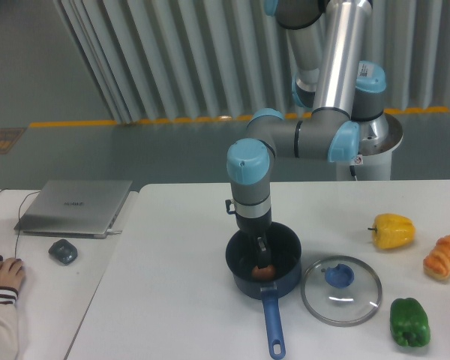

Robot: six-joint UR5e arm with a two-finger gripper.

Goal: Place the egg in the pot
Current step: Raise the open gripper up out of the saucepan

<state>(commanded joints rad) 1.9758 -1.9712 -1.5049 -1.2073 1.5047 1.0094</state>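
egg (263, 271) is down inside the pot (283, 244) | fingers (263, 256) just above it, can't tell if they're clamped | you'd want to let go low, then lift straight up

On the table (172, 300): glass lid (340, 289) with blue knob; yellow pepper (393, 231); green pepper (410, 322); bread (444, 256) at right edge. Left: closed laptop (75, 207), mouse (63, 251), person's hand (3, 274).

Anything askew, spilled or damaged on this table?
Nothing stands out. The pot sits upright with the egg inside under the gripper; the lid lies flat beside it, and nothing is spilled.
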